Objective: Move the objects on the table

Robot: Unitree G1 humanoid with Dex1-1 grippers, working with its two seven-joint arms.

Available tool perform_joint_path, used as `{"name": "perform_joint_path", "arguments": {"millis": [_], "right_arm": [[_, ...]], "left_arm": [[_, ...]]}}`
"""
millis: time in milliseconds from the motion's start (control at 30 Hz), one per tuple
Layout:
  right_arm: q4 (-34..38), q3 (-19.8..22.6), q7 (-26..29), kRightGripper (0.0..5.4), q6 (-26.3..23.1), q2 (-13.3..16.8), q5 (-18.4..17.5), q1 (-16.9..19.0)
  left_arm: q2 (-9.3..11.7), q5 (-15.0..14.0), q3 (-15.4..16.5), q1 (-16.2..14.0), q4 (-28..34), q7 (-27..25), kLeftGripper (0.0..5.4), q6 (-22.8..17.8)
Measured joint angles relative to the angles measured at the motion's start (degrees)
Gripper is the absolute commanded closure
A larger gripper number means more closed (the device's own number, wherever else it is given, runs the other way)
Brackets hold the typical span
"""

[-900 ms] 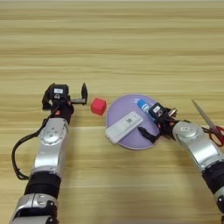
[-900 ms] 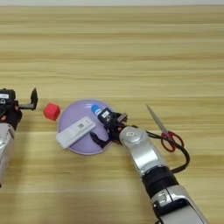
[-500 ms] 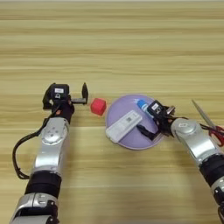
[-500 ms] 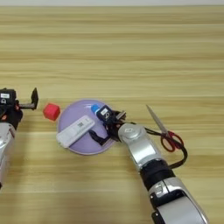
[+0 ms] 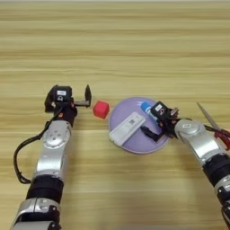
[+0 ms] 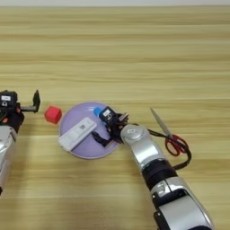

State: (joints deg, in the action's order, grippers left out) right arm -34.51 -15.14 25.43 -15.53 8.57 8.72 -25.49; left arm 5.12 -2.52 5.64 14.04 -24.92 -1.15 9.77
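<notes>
A purple plate (image 5: 134,147) lies on the table (image 5: 117,49), with a white flat bar (image 5: 127,129) across its middle. On the plate's right part lies a blue tube; only its far end (image 5: 145,107) shows clearly. My right gripper (image 5: 161,121) sits over the tube, open, with one finger (image 5: 150,133) on the plate and the other on the tube's far side. A red cube (image 5: 101,109) rests just left of the plate. My left gripper (image 5: 67,99) hovers left of the cube, open and holding nothing, its near finger (image 5: 88,95) close to the cube.
Scissors with red handles (image 6: 176,144) lie right of the plate, beside my right forearm, blades pointing to the far left. A black cable loops by my left arm (image 5: 18,157).
My right gripper has edged slightly left over the tube. The left arm, cube and plate have not moved; the bar has turned slightly.
</notes>
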Motion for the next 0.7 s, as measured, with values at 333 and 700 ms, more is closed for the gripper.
{"name": "perform_joint_path", "arguments": {"millis": [333, 700], "right_arm": [[-0.03, -0.46, 0.27, 1.79, -0.01, 0.23, 0.01, 0.01], [-0.07, -0.55, 0.52, 2.99, -0.03, 0.35, 0.01, 0.03]], "left_arm": [[-0.03, 0.0, -0.19, 0.0, 0.0, 0.12, 0.0, 0.0], [-0.06, 0.0, -0.24, 0.0, 0.0, 0.45, 0.0, 0.0]]}}
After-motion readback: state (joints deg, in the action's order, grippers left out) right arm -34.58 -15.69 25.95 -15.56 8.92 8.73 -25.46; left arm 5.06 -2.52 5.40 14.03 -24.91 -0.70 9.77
